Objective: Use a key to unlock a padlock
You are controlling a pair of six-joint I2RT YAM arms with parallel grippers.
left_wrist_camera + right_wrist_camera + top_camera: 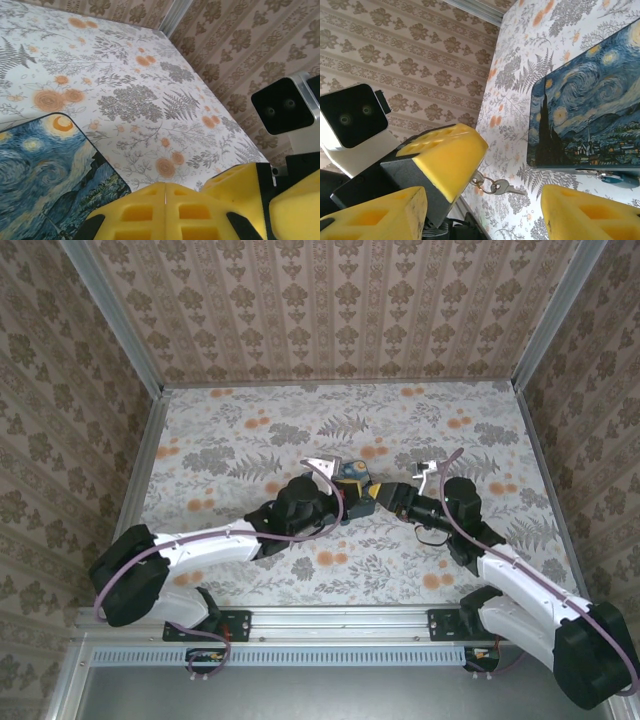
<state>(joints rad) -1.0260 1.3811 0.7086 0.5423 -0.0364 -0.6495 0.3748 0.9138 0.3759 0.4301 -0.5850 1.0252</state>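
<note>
Right end effector [480,215] near key [506,188], painted box [585,115]

the tiny teal padlock [616,178] is sitting tight against the lower edge of the starry-night box [590,110]; the small silver key [509,188], on a ring, is showing just off that box's corner.

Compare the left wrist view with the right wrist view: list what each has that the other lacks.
Left wrist, not right wrist: the right arm's camera. Right wrist, not left wrist: the key on its ring, the teal padlock, the left arm's camera. Both: the starry-night box, the floral table, and the left end effector, shut.
</note>
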